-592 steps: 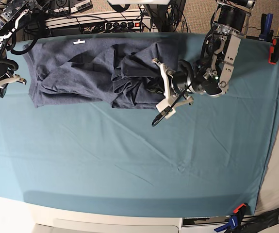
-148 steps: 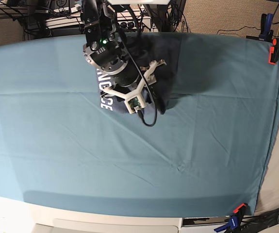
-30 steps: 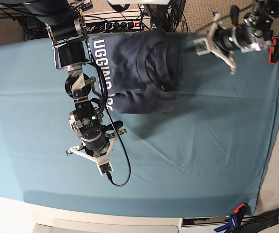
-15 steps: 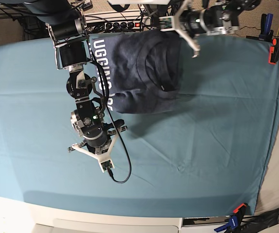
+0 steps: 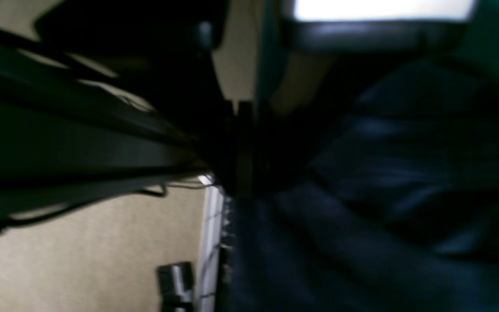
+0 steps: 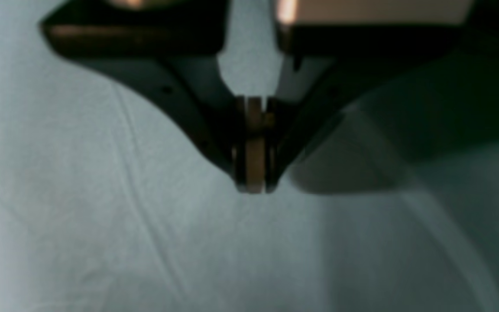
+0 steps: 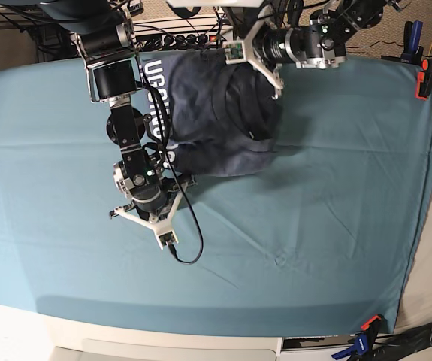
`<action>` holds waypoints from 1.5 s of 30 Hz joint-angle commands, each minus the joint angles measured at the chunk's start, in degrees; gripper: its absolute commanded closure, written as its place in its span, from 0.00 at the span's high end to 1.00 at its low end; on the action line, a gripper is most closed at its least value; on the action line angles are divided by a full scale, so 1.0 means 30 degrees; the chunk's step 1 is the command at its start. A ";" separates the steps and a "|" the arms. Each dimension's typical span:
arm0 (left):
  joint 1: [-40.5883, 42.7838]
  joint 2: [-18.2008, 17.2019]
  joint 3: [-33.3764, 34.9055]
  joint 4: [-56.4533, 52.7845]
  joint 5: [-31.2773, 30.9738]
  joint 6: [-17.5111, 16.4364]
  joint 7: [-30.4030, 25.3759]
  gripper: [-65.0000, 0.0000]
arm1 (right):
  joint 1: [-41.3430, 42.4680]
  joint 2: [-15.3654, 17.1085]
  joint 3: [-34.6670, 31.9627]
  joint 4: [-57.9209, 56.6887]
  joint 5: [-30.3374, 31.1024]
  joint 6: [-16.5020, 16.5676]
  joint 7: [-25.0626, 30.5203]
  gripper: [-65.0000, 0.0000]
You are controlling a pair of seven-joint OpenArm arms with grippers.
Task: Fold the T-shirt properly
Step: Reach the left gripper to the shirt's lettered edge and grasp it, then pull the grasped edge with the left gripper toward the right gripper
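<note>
T-shirt (image 7: pixel 216 113) lies bunched at about 12 o'clock on the teal table cloth (image 7: pixel 313 226), white lettering along its 9 o'clock edge. Right gripper (image 6: pixel 253 182) pinched fully together, holding nothing, over bare cloth at the shirt's 7 o'clock. Left gripper (image 5: pixel 241 173) also closed, at the shirt's far edge; blurred, grip unclear.

The right arm (image 7: pixel 129 143) is black with round joints, a green light and a white bracket; a black cable loops from it. The left arm (image 7: pixel 306 41) looks alike.
</note>
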 commanded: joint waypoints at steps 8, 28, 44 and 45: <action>-0.0561 0.0051 0.0066 0.0328 -0.0029 0.0627 -0.0058 0.00 | 0.0525 0.0000 0.0036 0.0233 0.0044 0.0576 0.0277 0.00; -0.1617 0.0051 0.0066 -0.2062 -0.0372 0.1945 -0.0015 0.00 | 0.0219 0.0015 0.0036 0.0233 0.0328 0.1093 -0.0794 0.00; -0.4896 -0.0073 0.0066 -0.4940 -0.0495 0.2113 0.0364 0.00 | -0.0969 0.0270 0.0029 0.0255 0.1712 0.3089 -0.2098 0.00; -0.5100 -0.0102 0.0066 -0.4991 -0.0648 0.2113 0.0495 0.00 | -0.0969 0.0270 0.0029 0.0255 0.1989 0.3308 -0.2229 0.00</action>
